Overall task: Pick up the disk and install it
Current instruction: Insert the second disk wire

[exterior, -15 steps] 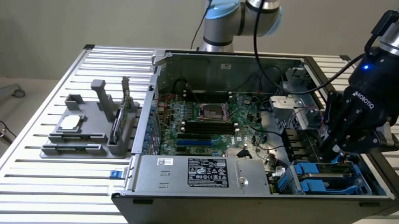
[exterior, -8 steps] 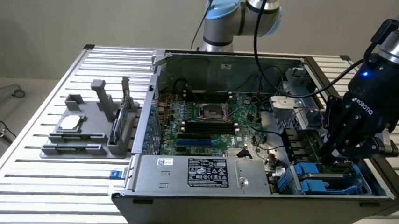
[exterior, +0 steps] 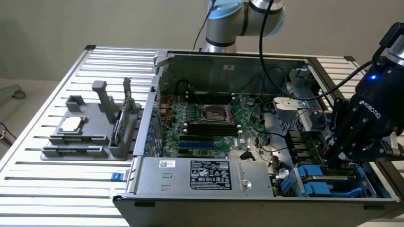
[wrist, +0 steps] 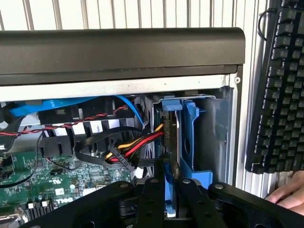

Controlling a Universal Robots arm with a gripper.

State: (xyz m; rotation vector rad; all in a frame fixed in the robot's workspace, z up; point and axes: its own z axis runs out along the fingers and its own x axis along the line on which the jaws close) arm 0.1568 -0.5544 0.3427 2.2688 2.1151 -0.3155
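Item: disk installation, seating stage, listed from the exterior view's left to its right

- Table [exterior: 44,189]: slatted metal top carrying a grey fixture [exterior: 88,135] at the left, well apart from the work
- Computer case [exterior: 189,208]: lying open, motherboard [exterior: 208,125] in the middle, power-supply box [exterior: 205,176] along the near edge
- Drive bay [exterior: 334,182]: near right corner of the case, blue carriers inside
- Disk [wrist: 172,137]: on edge in its blue carrier, partly down in the bay, just beside the red, yellow and black cable bundle [wrist: 135,147]
- End effector [wrist: 166,190]: over the bay, fingers [wrist: 149,199] drawn narrow and clamped on the disk's upper edge
- Keyboard [wrist: 280,85]: outside the case on the far side of its wall, a person's hand [wrist: 289,194] near it

Handling judgement: keep the disk square to the bay rails, press straight along the slot without twist, and keep the cable bundle clear of the carrier so that nothing gets pinched; the grip should hold until the carrier sits fully home
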